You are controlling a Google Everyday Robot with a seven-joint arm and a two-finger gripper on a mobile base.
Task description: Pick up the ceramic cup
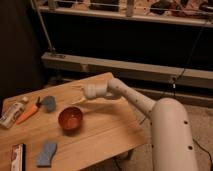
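The ceramic cup is a low, round, orange-red vessel standing upright on the wooden table, left of centre. My gripper hovers just behind it and slightly to its right, on a white arm reaching in from the right. Its pale fingers point left and are spread apart, open, with nothing between them. They do not touch the cup.
A white bottle, an orange carrot and a blue-grey object lie at the table's left. A blue sponge and a small box sit near the front edge. A dark wall and rail run behind.
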